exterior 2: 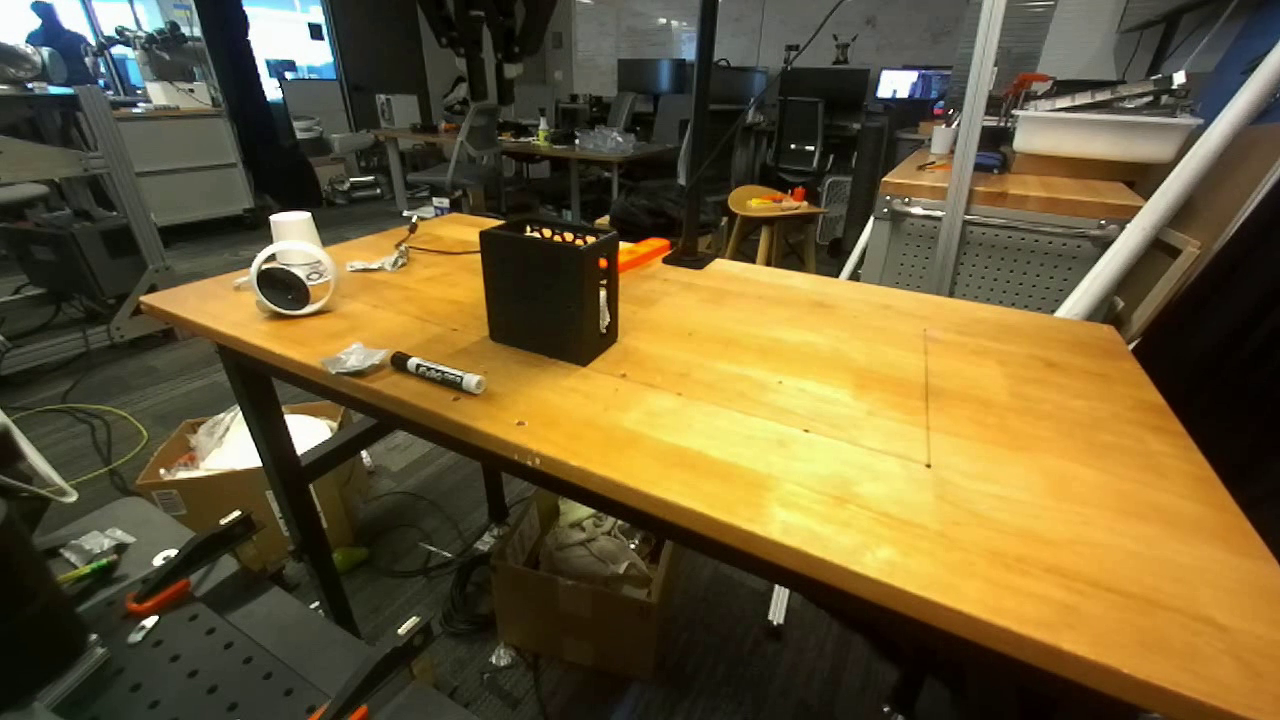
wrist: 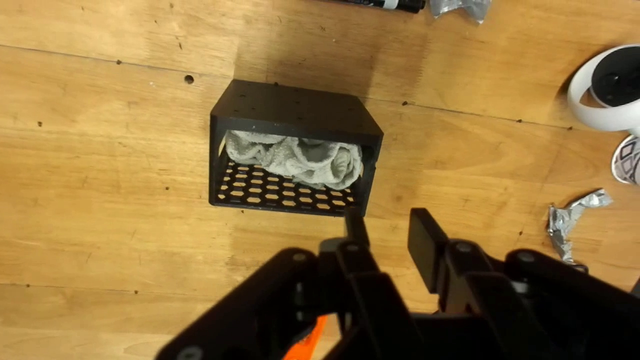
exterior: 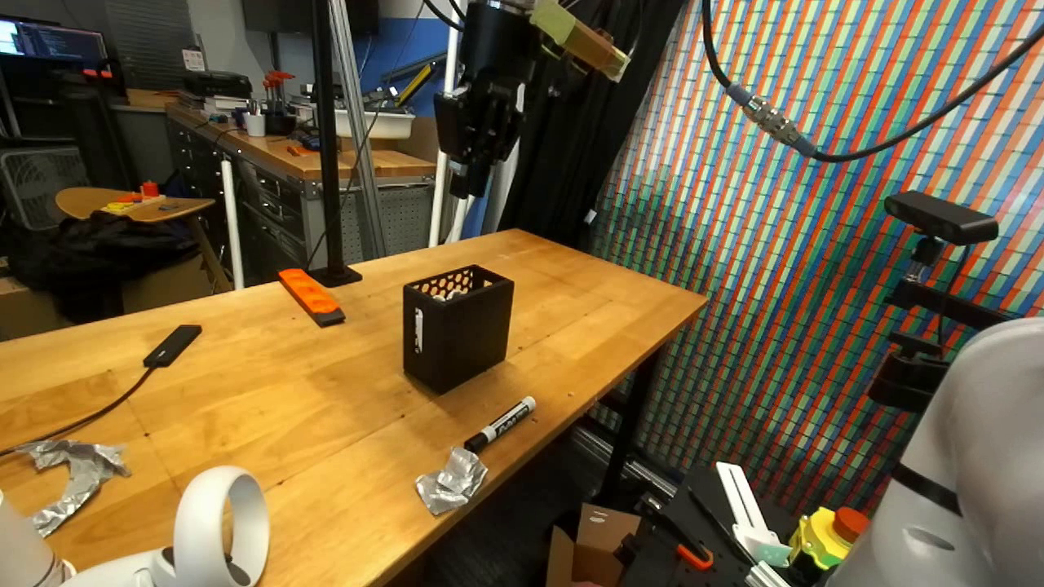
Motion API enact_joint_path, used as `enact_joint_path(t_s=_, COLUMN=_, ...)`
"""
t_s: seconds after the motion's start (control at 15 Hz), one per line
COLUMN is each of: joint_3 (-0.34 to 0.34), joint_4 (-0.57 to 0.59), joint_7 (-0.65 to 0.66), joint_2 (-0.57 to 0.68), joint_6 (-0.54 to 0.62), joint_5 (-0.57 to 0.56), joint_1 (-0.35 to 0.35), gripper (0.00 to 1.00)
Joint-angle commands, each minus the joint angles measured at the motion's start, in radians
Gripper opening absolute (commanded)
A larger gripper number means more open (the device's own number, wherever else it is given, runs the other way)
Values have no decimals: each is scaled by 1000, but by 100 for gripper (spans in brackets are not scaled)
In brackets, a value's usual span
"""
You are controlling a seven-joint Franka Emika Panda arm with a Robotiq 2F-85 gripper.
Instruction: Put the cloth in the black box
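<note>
Wrist view down onto the black box, 2 exterior views obliquely across the same table

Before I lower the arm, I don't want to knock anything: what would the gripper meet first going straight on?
Probably the box: in both exterior views the gripper points down toward it. Depth is unclear, so I can't tell whether its rim or the cloth inside comes first.

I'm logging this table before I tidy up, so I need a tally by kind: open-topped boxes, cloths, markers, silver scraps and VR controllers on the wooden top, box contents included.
Black open-topped box: 1
Cloth, bunched inside it: 1
Dry-erase marker: 1
Silver scraps: 2
VR controller: 1
Total: 6
</note>
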Motion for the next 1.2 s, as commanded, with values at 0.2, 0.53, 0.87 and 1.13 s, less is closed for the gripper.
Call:
enact_joint_path(t_s=0.2, joint_3=16, joint_4=-22, joint_7=8, joint_2=17, joint_6=80, joint_5=1, joint_1=29, gripper=7)
enact_joint_path(t_s=0.53, joint_3=18, joint_4=-10, joint_7=-16, joint_2=124, joint_6=155, joint_5=0, joint_1=41, gripper=10)
enact_joint_path(t_s=0.87, joint_3=8, joint_4=11, joint_7=-61, joint_2=259, joint_6=219, joint_5=-13, joint_1=25, gripper=9)
enact_joint_path(t_s=1.13, joint_3=0, joint_4=32, joint_7=-105, joint_2=336, joint_6=237, joint_5=-15, joint_1=4, gripper=10)
